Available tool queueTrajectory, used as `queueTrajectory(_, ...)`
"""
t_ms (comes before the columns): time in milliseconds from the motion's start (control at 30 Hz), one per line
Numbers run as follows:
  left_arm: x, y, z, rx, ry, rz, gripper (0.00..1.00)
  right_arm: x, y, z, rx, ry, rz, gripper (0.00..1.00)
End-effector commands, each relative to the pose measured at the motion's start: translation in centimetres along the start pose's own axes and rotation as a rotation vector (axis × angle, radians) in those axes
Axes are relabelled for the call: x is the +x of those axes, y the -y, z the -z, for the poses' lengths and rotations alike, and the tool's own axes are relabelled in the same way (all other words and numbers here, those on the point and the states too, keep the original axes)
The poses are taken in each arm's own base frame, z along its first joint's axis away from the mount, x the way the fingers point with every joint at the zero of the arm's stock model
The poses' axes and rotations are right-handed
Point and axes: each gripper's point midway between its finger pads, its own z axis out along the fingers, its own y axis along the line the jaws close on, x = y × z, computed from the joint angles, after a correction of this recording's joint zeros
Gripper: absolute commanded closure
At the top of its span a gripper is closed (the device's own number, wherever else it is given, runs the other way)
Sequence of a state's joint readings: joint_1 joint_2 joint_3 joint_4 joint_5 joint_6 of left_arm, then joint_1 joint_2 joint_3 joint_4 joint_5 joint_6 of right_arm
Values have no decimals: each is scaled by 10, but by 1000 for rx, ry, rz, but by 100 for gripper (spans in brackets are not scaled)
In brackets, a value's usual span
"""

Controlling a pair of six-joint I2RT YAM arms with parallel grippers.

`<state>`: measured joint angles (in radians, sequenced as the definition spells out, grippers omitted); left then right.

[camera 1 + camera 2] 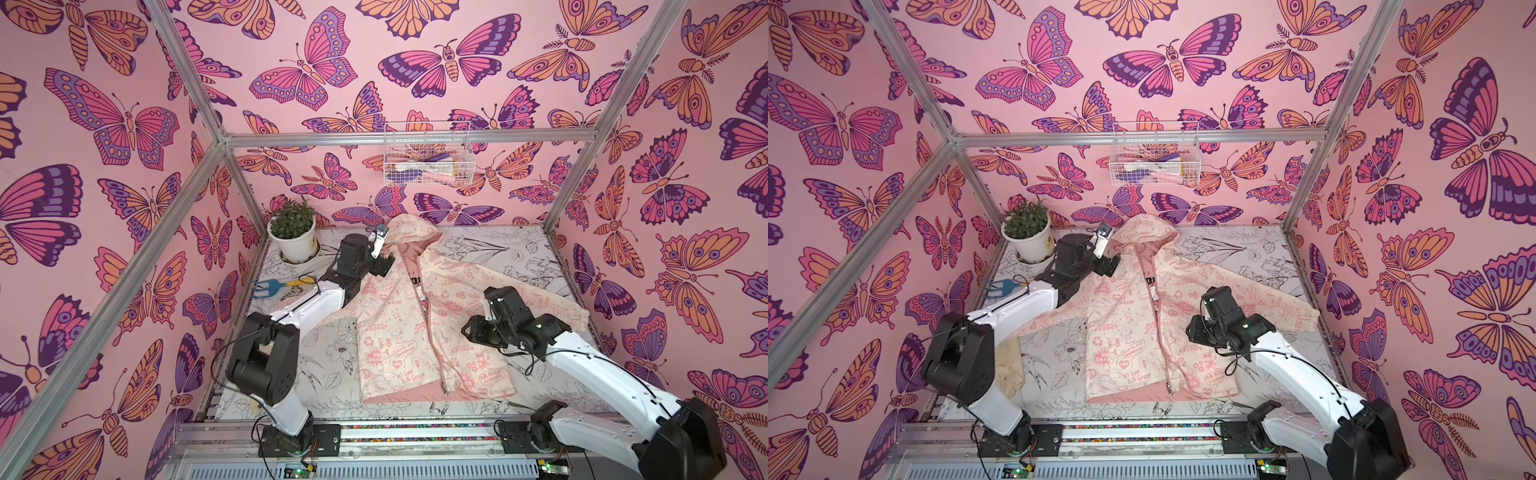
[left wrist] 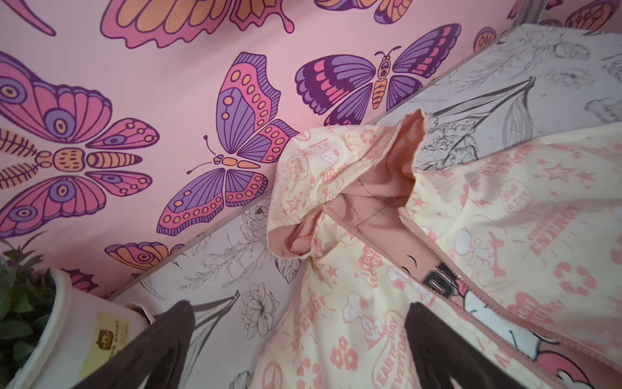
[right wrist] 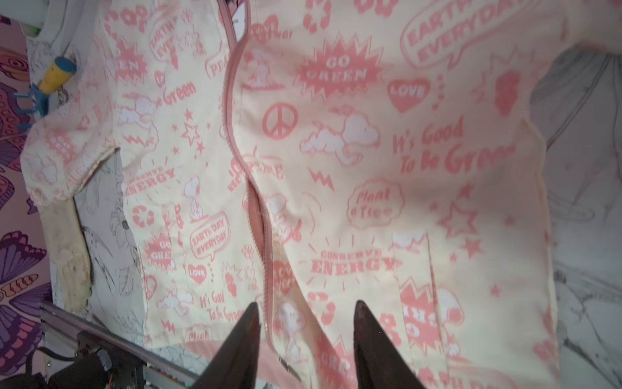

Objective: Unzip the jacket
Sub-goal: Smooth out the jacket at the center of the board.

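A: Where's the jacket (image 1: 386,332)?
B: Flat on the surface (image 1: 519,257), long axis 12 to 6. The hood (image 1: 409,232) is at 12, the hem (image 1: 415,400) at 6. Front is parted at the collar, pink lining showing.
A: Zipper?
B: The pull (image 1: 444,389) sits at the hem, the 6 end. My read: the run is nearly done.
A: Claws?
B: The left claw (image 2: 299,304) is spread wide, holding nothing, by the collar at the jacket's 11. The right claw (image 3: 307,304) is half spread, nothing pinched, over the jacket's 4 side.
A: Key relation?
B: From the right claw the pull lies toward 7, near. In the right wrist view it shows between the 2 fingers (image 3: 242,336). Right arm is nearer; left is well apart, at the hood end.
A: Text?
B: "GO GREEN", "LOVE", "It's Good To Be Green", "Plant a Tree", "CONSERVE ENERGY", "EARTH DAY EVERYDAY". The pot label (image 2: 111,336) is yellow, unreadable. No brand seen.
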<state>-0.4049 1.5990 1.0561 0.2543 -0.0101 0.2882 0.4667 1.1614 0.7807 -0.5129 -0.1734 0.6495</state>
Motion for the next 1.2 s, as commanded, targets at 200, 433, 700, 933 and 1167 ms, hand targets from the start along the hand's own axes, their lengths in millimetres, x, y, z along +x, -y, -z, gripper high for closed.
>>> queueTrajectory(200, 74, 92, 79, 326, -119, 361, 33, -14, -28, -57, -202, -108, 29, 69)
queueTrajectory(433, 138, 154, 106, 432, -325, 451, 48, 43, 2, -92, -122, -242, -28, 75)
queueTrajectory(700, 162, 161, 125, 432, -374, 442, 56, 103, 43, -94, -9, -304, -70, 76)
queueTrajectory(933, 140, 128, 132, 296, -285, 351, 53, 100, 52, -59, 20, -207, 8, 71)
queueTrajectory(1167, 118, 100, 137, 174, -181, 306, 45, 122, 40, -20, -76, -204, 29, 85)
